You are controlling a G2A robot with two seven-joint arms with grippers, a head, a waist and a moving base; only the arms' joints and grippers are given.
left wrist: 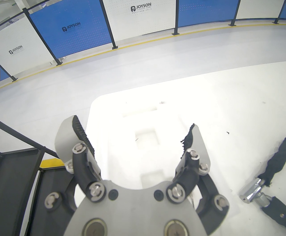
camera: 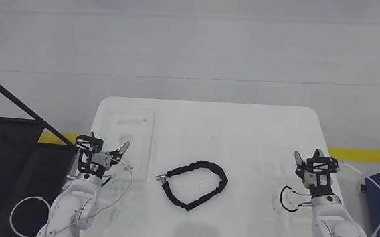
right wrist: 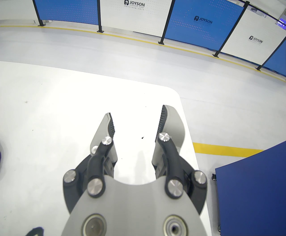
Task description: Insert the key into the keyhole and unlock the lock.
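A chain lock (camera: 195, 184) in a black fabric sleeve lies looped at the middle of the white table (camera: 256, 130). Its silver lock cylinder (camera: 162, 179) points toward the table's left side. In the left wrist view the cylinder (left wrist: 252, 192) shows its end face, with the black sleeve (left wrist: 276, 163) running off behind it. My left gripper (camera: 104, 142) (left wrist: 134, 121) hovers open at the table's left edge, apart from the lock. My right gripper (camera: 316, 158) (right wrist: 136, 110) hovers open near the right edge, holding nothing. I cannot make out a key for certain.
A white moulded tray (camera: 129, 128) (left wrist: 147, 134) with shallow recesses lies under and beyond the left gripper. A thin black cable loop (camera: 290, 199) lies by the right arm. A black frame (camera: 6, 158) stands left of the table, a blue box (right wrist: 252, 190) to its right.
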